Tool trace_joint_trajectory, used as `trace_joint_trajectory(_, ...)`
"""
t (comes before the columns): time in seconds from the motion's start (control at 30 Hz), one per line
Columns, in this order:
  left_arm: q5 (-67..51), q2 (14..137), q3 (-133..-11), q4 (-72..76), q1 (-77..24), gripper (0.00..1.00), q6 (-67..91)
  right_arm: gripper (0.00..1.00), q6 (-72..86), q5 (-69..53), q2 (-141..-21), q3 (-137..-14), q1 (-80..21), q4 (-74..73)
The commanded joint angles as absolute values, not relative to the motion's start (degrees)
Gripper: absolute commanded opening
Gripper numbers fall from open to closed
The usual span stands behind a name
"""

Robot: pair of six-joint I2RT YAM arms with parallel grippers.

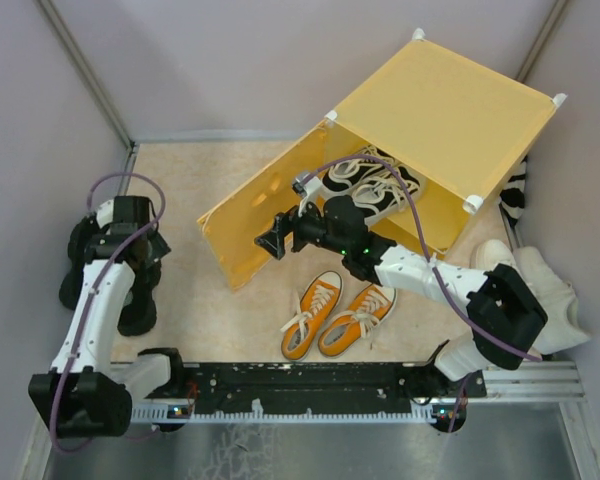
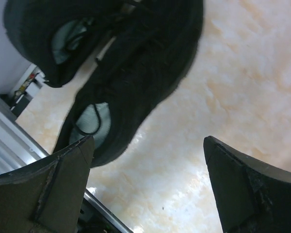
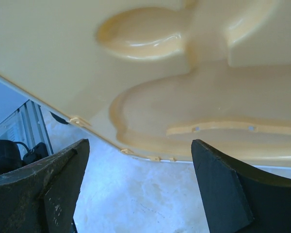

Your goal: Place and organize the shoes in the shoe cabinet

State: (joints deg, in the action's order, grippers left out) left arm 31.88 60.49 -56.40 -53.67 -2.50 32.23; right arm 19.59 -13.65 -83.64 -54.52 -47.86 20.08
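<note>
The yellow shoe cabinet (image 1: 450,110) stands at the back right, its door (image 1: 255,215) swung open toward the left. A black-and-white pair of shoes (image 1: 372,185) sits inside it. An orange pair (image 1: 337,314) lies on the floor in front. The all-black pair (image 2: 121,63) lies at the far left (image 1: 138,305), partly under my left arm. My left gripper (image 2: 148,187) hovers open just beside them, with floor and the end of one shoe showing between its fingers. My right gripper (image 3: 140,187) is open, close to the door's embossed fruit shape (image 3: 194,97) and holding nothing.
A cream-white pair of shoes (image 1: 540,285) lies at the right wall beside the right arm's base. A black-and-white striped item (image 1: 515,195) shows behind the cabinet. Walls close in on the left, back and right, and a metal rail (image 1: 310,385) runs along the near edge.
</note>
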Motion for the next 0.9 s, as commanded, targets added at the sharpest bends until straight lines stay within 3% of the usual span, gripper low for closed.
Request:
trace_joint_trajectory(0.0,28.6,60.5,-55.2,-50.2,4.9,0.99,26.8,0.86,18.7,-13.7,-82.7,-58.0,-48.1,22.1)
trace_joint_trajectory(0.7,21.0,74.4,-46.4,-34.7,14.9,0.97,27.3,0.86,18.5,-13.8,-80.5,-55.2,-46.9,20.9)
trace_joint_trajectory(0.77,21.0,76.4,-45.3,-33.4,15.1,0.92,27.8,0.86,18.5,-13.8,-80.4,-55.1,-46.8,20.5)
trace_joint_trajectory(0.8,20.1,77.4,-44.7,-32.7,15.3,0.84,28.0,0.86,18.4,-13.8,-80.3,-55.1,-46.7,20.2)
trace_joint_trajectory(0.87,17.8,78.5,-43.8,-31.1,15.5,0.58,28.1,0.86,18.3,-13.6,-80.1,-55.0,-46.6,19.9)
